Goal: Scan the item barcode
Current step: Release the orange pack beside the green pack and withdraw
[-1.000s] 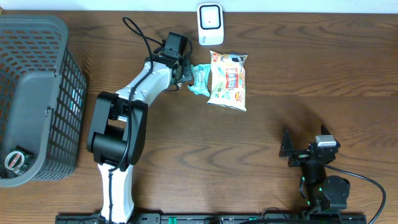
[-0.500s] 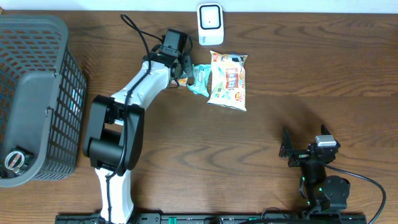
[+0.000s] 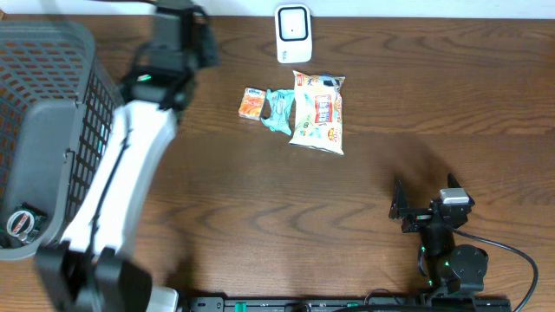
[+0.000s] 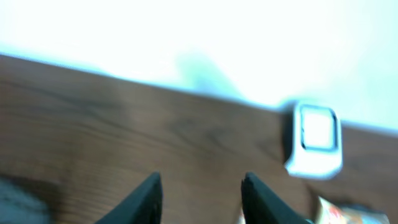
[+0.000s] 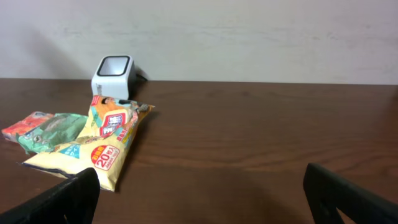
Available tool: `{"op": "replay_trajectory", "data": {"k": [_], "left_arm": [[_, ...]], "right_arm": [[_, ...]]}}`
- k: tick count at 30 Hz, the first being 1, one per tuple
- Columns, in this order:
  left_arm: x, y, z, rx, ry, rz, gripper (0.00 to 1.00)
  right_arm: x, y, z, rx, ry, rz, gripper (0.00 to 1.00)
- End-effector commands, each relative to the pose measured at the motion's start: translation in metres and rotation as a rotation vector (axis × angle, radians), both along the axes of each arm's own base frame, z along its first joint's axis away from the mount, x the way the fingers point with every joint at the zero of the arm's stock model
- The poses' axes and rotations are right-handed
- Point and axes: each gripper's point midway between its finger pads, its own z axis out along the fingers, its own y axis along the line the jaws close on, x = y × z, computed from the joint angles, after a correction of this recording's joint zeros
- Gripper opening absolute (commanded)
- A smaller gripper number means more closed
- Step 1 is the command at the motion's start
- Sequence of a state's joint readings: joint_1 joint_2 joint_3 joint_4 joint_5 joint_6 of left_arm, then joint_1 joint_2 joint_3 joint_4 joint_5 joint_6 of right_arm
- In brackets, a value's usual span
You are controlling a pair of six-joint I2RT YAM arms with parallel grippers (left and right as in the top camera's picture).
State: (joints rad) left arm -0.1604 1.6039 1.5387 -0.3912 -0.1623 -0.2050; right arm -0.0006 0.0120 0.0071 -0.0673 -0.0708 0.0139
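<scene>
A small orange packet (image 3: 252,103) lies free on the table, touching a teal packet (image 3: 279,110), with a yellow snack bag (image 3: 318,113) beyond that. Behind them at the far edge stands the white barcode scanner (image 3: 293,33). My left gripper (image 3: 201,39) is blurred at the back of the table, left of the scanner and apart from the packets. In the left wrist view its jaws (image 4: 202,179) stand open with only bare wood between them, and the scanner (image 4: 316,140) is at the right. My right gripper (image 3: 408,208) rests open at the front right, facing the snack bag (image 5: 102,143) and the scanner (image 5: 113,73).
A grey mesh basket (image 3: 52,130) fills the left side, and a round dark item (image 3: 22,224) lies in its front corner. The left arm's white links stretch from the front edge up along the basket. A white wall runs behind the table.
The left gripper has lifted away from the orange packet, then swung fast to the left and back, and is now opening. The packet stays beside the teal one. The right arm has not moved.
</scene>
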Motion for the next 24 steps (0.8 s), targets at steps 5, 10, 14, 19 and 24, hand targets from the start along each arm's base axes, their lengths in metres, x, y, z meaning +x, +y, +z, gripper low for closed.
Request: {"op": "replay_trajectory", "data": {"k": [5,10,14,19,24], "left_arm": [[-0.051,0.112,0.094,0.058,-0.206,0.271,0.51],[-0.087,0.177,0.115,0.074,-0.242,0.432,0.56],[-0.112,0.231,0.111,0.088,-0.218,0.569,0.56],[-0.13,0.281,0.097,0.017,-0.192,0.52,0.56],[-0.139,0.295,0.083,-0.173,-0.225,0.255,0.56]], "right_arm": [[0.0,0.002,0.0,-0.008,-0.001,0.008,0.99],[0.0,0.002,0.0,-0.008,-0.001,0.008,0.99],[0.0,0.002,0.0,-0.008,-0.001,0.008,0.99],[0.0,0.002,0.0,-0.008,-0.001,0.008,0.99],[0.0,0.002,0.0,-0.008,-0.001,0.008,0.99]]}}
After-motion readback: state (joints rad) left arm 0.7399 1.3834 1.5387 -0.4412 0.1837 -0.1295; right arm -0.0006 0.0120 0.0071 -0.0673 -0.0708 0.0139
